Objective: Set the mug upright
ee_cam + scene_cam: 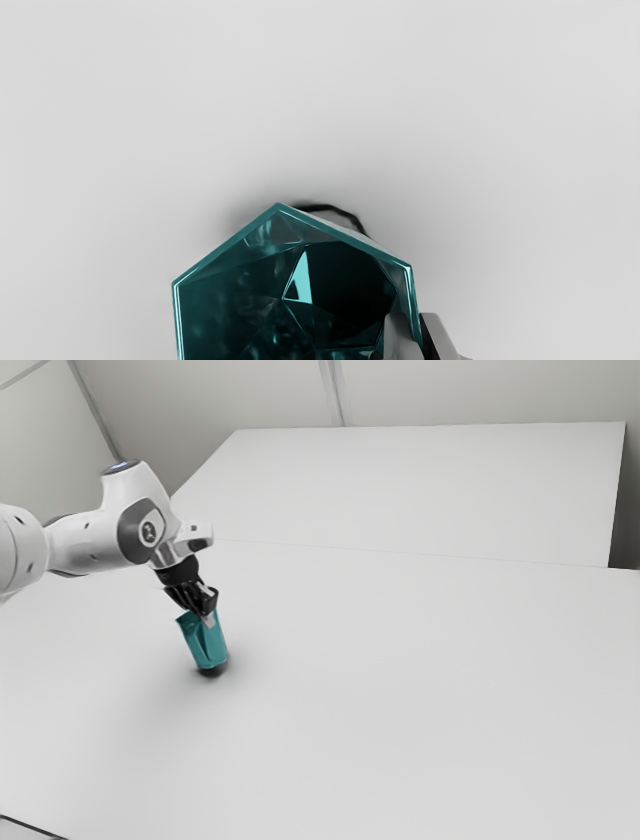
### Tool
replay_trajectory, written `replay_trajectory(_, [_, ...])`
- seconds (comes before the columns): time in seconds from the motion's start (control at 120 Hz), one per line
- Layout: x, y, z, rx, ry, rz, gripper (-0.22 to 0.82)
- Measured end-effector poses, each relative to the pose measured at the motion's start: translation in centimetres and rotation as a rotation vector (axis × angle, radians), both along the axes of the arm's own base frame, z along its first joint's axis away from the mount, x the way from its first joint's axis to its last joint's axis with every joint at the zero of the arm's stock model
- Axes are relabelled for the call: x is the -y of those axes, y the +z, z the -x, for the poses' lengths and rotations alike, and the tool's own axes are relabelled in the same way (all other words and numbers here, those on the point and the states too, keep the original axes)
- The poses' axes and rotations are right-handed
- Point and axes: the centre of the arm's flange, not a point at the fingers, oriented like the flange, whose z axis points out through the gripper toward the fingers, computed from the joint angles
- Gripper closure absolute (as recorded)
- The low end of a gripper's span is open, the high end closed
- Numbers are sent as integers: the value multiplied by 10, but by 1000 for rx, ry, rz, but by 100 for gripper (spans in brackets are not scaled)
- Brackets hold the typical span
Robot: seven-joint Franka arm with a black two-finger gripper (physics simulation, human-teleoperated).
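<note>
The teal faceted mug (pixel 205 641) stands nearly upright with a slight tilt in the exterior view, its dark base low over the white table. At its rim is the black gripper (pixel 208 618), coming down from the upper left. In the wrist view the open mouth of the mug (pixel 240 300) faces the camera. One finger is inside the mouth and the other outside, so the gripper (pixel 419 325) is shut on the mug's wall. Whether the base touches the table cannot be told.
The white table (pixel 400 690) extends around the mug. Behind it stands a pale panel (pixel 420 490), and a dark thin edge lies at the exterior view's lower left.
</note>
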Motion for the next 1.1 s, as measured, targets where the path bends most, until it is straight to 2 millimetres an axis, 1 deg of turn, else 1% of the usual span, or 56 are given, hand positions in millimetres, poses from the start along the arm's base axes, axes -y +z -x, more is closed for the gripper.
replay_trajectory(0.15, [12, -1, -3, -7, 12, 0, 79])
replay_trajectory(0.392, [25, -5, -5, -21, 34, -1, 78])
replay_trajectory(0.567, [27, -5, -18, -30, 43, -8, 65])
replay_trajectory(0.667, [28, -7, -22, -41, 48, -10, 56])
replay_trajectory(0.8, [31, -5, -33, -48, 51, -11, 45])
replay_trajectory(0.967, [35, -5, -47, -54, 53, -12, 38])
replay_trajectory(1.1, [38, -5, -53, -59, 56, -14, 35])
